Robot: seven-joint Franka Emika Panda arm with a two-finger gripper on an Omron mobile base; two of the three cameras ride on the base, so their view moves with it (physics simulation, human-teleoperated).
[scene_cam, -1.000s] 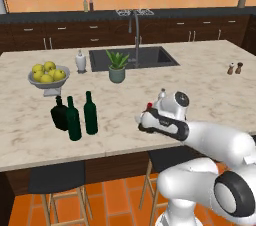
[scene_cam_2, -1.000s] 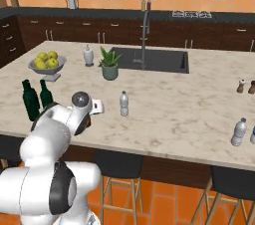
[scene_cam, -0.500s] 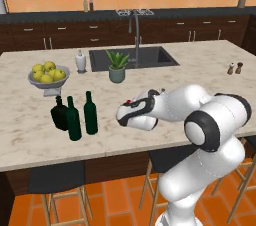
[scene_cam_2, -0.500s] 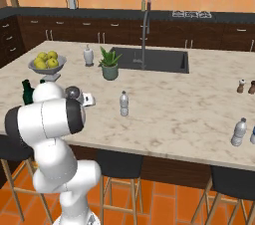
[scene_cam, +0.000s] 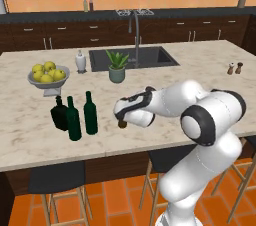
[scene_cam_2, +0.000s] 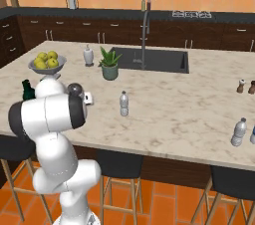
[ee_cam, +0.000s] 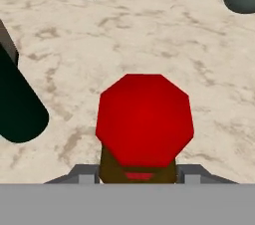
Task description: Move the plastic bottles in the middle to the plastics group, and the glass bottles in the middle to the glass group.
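We find the two-finger gripper (scene_cam: 121, 118) pinched on the short brown glass bottle with the red cap and neck (ee_cam: 143, 119); in the hand view its red cap sits squarely between the two fingers (ee_cam: 82, 173), whose tips are cut off by the lower edge, so the contact is judged rather than seen in full. In the left base view the bottle's brown base (scene_cam: 122, 124) shows under the hand, low over the pale marble island counter (scene_cam: 210, 70), just right of the glass group (scene_cam: 75, 117): two tall slim dark green bottles and a squat blackish flask standing close together. We cannot tell whether the base rests on the stone or hangs just clear of it. We judge the brown bottle rigid, smooth, fairly heavy for its size and breakable, so the body below the neck is the sound place to hold it, with an upright, gentle set-down beside the group. Further off, the small clear plastic water bottle with a dark grey cap (scene_cam_2: 124, 104) stands alone mid-counter; we judge it light and easily tipped, best gripped around its middle. In the right base view the arm hides most of the glass group and the held bottle.
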